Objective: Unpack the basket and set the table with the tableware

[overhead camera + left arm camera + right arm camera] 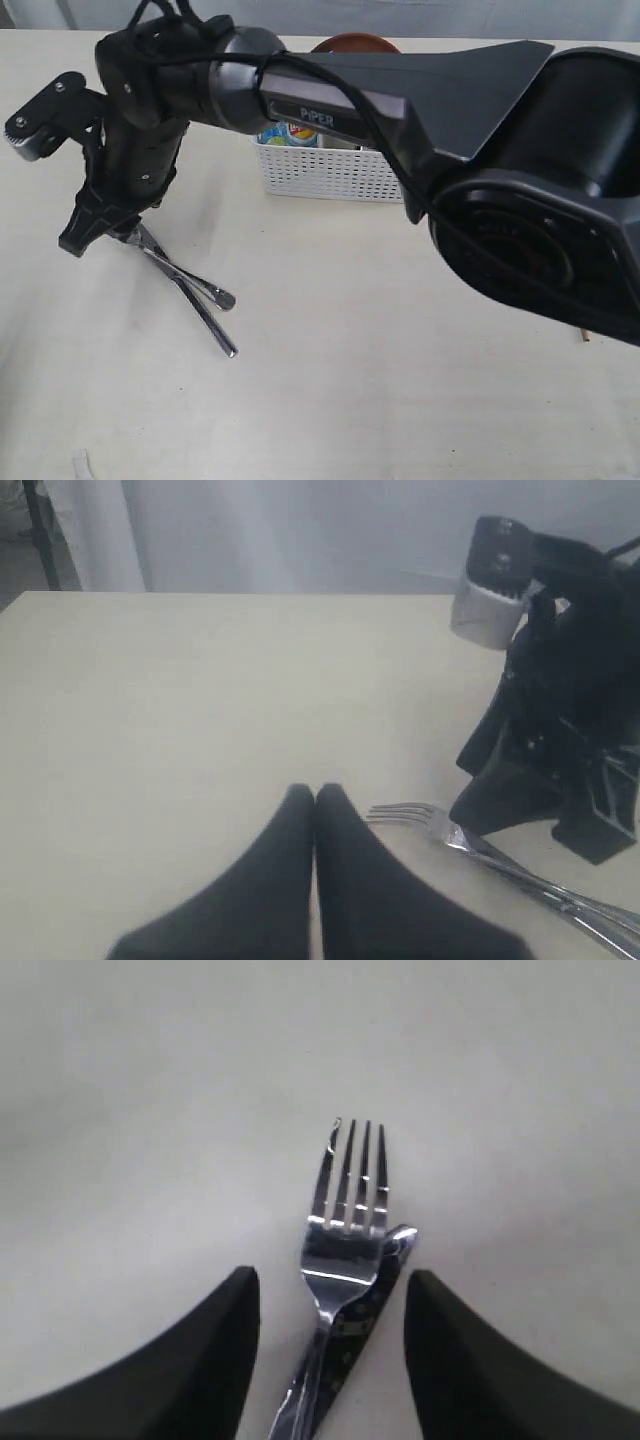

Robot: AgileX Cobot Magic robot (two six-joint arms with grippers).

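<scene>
A steel fork lies on the table with a steel knife crossed under it. In the exterior view both, the fork and knife, lie left of the middle. My right gripper reaches across to them and stands open, one finger on each side of the fork's neck, not touching it. My left gripper is shut and empty, well short of the fork's tines. The white perforated basket stands at the back. A reddish-brown plate shows in it, at the back.
A blue chips bag sticks out of the basket. The right arm's thick black body fills the right of the exterior view and hides what lies behind it. The right gripper's body stands some way off from my left gripper.
</scene>
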